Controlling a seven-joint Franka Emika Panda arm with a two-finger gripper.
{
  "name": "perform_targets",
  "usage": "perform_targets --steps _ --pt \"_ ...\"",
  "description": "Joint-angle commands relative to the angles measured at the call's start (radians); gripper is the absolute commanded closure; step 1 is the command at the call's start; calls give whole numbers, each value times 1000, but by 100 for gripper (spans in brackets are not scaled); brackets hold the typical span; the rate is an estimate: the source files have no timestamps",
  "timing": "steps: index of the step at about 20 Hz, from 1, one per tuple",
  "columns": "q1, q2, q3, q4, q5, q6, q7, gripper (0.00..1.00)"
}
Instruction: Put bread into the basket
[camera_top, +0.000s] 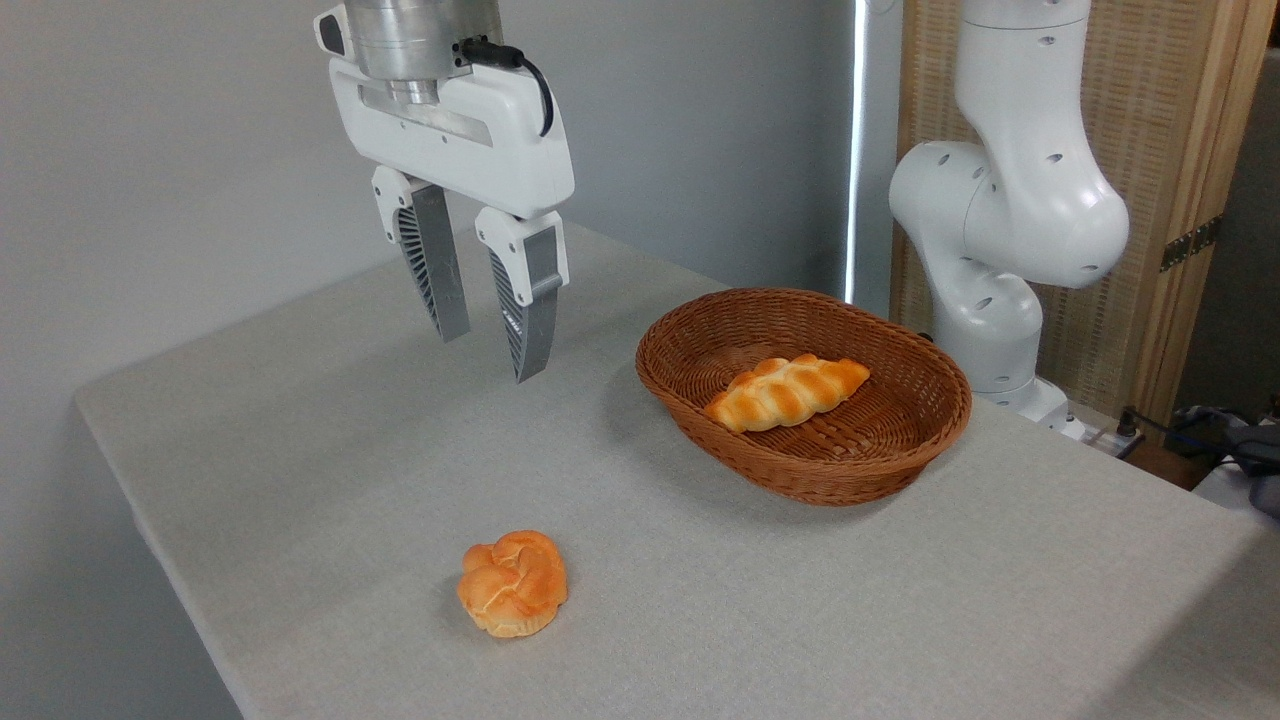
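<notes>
Overhead at the upper left, the robot's gripper (490, 352) is hanging in the air above the table (300, 480), its white body pointing down and its two ribbed grey fingers (432, 262) parted with a clear gap between them. Nothing is sitting between the fingers; they are holding nothing and touching nothing. Below it and towards the front edge of the grey cloth-covered table, the bread (513, 583) is lying on the surface by itself, a small round orange-golden bun with a knotted, swirled top. It is resting well apart from the gripper and outside the basket. Further right, near the middle of the table, the basket (880, 445) is standing upright, an oval of brown woven wicker with low sides. A longer, paler braided loaf (788, 391) is lying inside it on the bottom. Behind the basket on the right, the white jointed arm (1010, 210) is rising from its base in front of a woven screen with a wooden frame (1150, 120).
</notes>
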Motion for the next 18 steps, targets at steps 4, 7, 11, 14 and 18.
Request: perform_targets --steps 4,7,11,14,18 --pt "-5 -1 17 17 4 -28 0 0" --pt "-5 -1 17 17 4 -31 2 0" --pt "-5 -1 19 17 11 -32 2 0" --pt "-5 -1 19 17 13 -23 3 0" --pt "-3 -1 20 14 15 -23 3 0"
